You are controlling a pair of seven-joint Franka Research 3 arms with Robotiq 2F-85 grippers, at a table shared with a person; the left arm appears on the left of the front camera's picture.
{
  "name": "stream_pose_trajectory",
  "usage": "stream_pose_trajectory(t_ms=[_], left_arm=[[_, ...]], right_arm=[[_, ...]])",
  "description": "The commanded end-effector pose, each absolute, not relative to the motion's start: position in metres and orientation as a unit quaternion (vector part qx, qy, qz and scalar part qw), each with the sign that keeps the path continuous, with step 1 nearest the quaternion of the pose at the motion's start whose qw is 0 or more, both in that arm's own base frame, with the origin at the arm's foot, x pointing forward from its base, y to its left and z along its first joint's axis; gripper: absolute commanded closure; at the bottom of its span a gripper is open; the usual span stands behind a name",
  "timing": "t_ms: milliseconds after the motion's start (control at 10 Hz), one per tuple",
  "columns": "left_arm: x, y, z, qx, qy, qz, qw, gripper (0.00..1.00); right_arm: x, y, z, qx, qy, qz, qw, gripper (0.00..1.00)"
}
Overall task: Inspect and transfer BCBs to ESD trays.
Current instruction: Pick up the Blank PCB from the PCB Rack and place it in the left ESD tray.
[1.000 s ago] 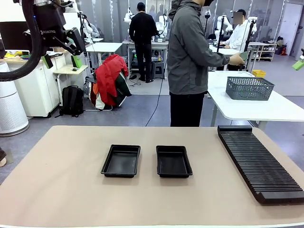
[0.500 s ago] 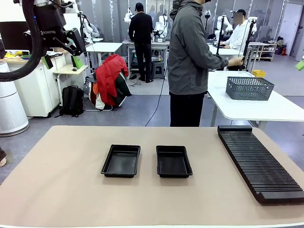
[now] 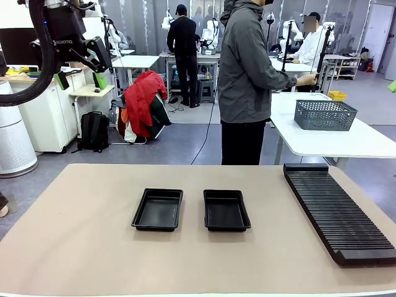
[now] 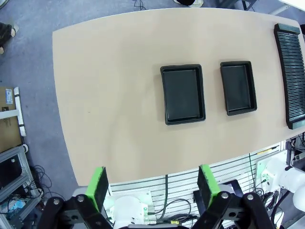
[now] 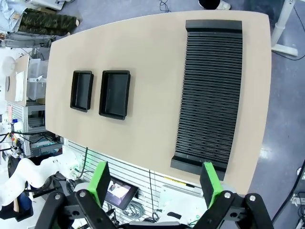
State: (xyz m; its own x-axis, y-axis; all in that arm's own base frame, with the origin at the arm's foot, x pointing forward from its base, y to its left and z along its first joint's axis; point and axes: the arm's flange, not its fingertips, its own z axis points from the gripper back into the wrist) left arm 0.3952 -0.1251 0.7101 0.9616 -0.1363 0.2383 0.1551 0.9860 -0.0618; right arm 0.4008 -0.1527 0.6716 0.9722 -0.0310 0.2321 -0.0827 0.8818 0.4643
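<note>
Two shallow black flared-rim ESD trays on a smooth beige table; both jaws wide apart, empty.

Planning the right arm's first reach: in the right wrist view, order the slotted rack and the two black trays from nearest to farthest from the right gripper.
From the right gripper:
1. slotted rack, on the robot's right.
2. right tray, mid-table.
3. left tray, just past it.
</note>
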Motion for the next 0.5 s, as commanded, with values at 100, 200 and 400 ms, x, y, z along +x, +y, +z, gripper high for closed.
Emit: stream_pose_trajectory(t_ms=[100,200,400], left_arm=[[0.3951,-0.1248,0.7112,-0.040,-0.120,-0.073,0.989,0.00],[0.3951,-0.1248,0.7112,-0.040,-0.120,-0.073,0.989,0.00],[0.3951,-0.1248,0.7112,-0.040,-0.120,-0.073,0.989,0.00]], right_arm=[[0.3979,-0.1566,0.6744,0.244,-0.086,-0.024,0.965,0.00],[0.3987,-0.1551,0.6754,0.240,-0.082,-0.030,0.967,0.00],[0.3984,-0.1528,0.6778,0.234,-0.077,-0.035,0.969,0.00]])
